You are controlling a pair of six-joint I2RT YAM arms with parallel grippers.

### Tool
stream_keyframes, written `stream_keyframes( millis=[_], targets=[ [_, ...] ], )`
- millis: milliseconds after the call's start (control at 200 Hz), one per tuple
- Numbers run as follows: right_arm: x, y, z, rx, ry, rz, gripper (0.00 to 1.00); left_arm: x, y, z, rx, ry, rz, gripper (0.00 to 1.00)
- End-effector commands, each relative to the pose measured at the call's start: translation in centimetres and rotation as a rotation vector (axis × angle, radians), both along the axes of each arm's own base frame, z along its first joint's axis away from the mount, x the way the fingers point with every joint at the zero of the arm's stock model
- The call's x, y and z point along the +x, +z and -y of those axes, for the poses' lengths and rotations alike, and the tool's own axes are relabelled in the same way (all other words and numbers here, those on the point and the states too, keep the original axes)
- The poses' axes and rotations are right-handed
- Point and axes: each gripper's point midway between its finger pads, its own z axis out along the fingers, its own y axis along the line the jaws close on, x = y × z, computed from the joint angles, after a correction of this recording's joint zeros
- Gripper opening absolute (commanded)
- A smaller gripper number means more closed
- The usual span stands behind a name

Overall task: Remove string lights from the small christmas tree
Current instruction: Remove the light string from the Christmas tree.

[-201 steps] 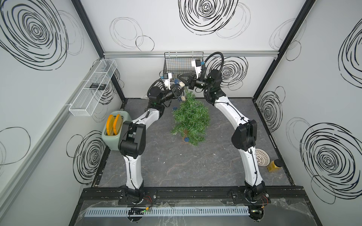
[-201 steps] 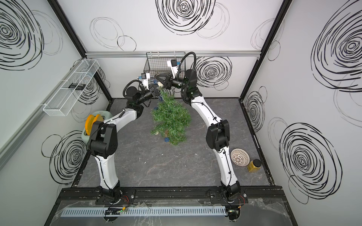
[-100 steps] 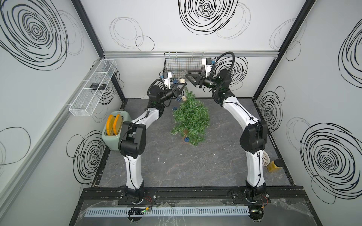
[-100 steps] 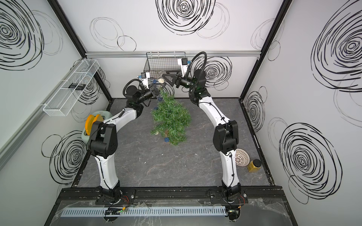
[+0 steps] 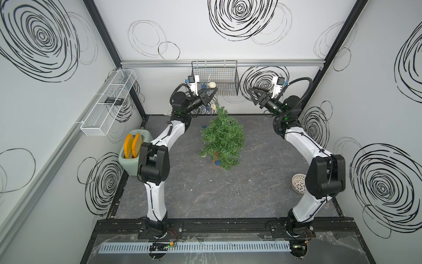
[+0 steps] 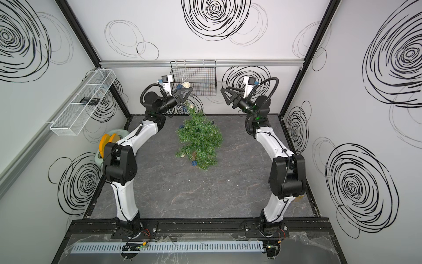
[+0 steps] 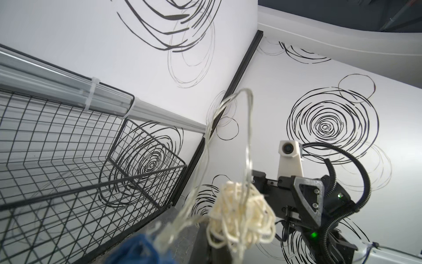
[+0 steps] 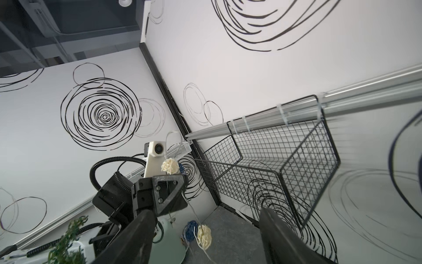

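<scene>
You have one small christmas tree [image 5: 222,137] leaning mid-table [image 5: 228,194]. Its one strand of string lights [image 5: 212,85] is pinched in your left gripper [image 5: 213,91] by the black basket [image 5: 236,77], with two balls above it and two below. Your right gripper [image 5: 251,92] gapes, empty.

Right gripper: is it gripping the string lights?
No, the right gripper is open and empty, apart from the string lights hanging at the left gripper.

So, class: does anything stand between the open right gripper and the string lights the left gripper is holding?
Nothing visible. Open air separates the right gripper from the string lights in the left gripper; the wire basket hangs behind, the small christmas tree stands lower.
</scene>
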Motion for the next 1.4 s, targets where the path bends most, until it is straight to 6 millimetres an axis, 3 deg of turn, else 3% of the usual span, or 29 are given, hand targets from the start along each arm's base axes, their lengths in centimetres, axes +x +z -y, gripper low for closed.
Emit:
stream_keyframes(
  millis=[0, 175, 806, 1131, 1391],
  targets=[
    [-2.2, 1.1, 1.2, 0.035, -0.044, 0.060, 0.76, 0.0, 1.3, 0.8, 0.002, -0.006, 0.044, 0.00],
    [-3.5, -0.4, 2.0, 0.016, -0.072, 0.040, 0.76, 0.4, 2.7, 0.1, 0.005, 0.031, 0.057, 0.00],
    [-4.9, -1.3, 4.6, 0.033, -0.127, 0.009, 0.76, 0.1, 9.7, -5.2, -0.062, 0.176, 0.137, 0.00],
    [-5.2, -1.2, 5.2, 0.042, -0.129, 0.011, 0.76, 0.4, 10.9, -11.0, -0.090, 0.301, 0.139, 0.00],
    [-5.3, -1.3, 5.3, 0.048, -0.128, 0.008, 0.76, -0.3, 10.3, -16.5, -0.104, 0.408, 0.122, 0.00]
  ],
)
